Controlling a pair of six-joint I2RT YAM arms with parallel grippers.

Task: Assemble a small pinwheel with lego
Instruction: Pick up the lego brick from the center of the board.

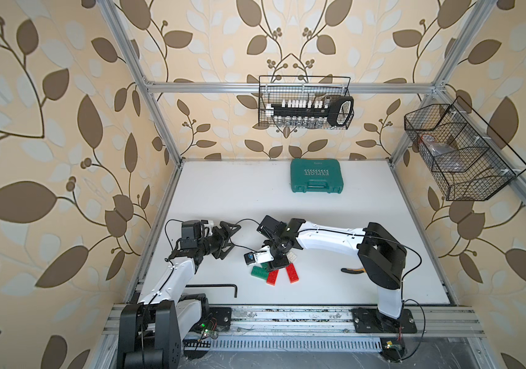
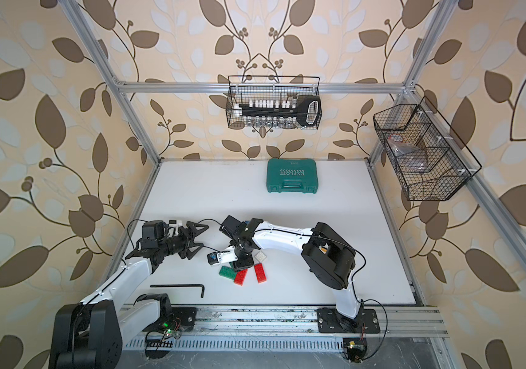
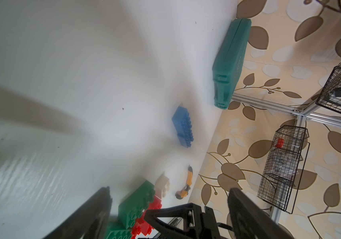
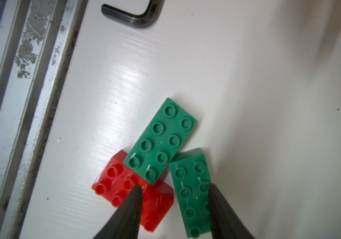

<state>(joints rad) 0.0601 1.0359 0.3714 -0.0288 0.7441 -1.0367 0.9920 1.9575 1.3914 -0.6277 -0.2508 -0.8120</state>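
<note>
The lego is lying loose on the white surface [image 4: 248,82], and no pinwheel is standing yet. Under my right fingers [image 4: 129,213] one green brick [image 4: 161,140] is resting with one end over a red brick [image 4: 111,182]; whether it is pressed on or only lying there, I cannot tell. A second green brick [image 4: 188,194] is lying just beside them and seems to touch the first one at a corner. My right fingers are standing at a middle width and holding nothing. One tip is hanging over the red brick, the other over the far edge of the second green brick. So I am judging that I am in the picking step and aiming at this second green brick. The next move is asking me to bring the tips down on its two long sides, without the near tip catching the red brick, and only then to squeeze and lift. Farther out, another red brick [image 1: 292,273] and the white square brick [image 1: 292,255] are lying near. In the left wrist view two blue bricks [image 3: 183,128] are lying together, apart from the group. My left fingers [image 3: 246,213] are standing wide and empty beside the group, touching nothing. A hex key [image 4: 132,16], yellow-handled pliers [image 3: 186,186] and a teal case [image 1: 316,175] are lying around, outside the work.
</note>
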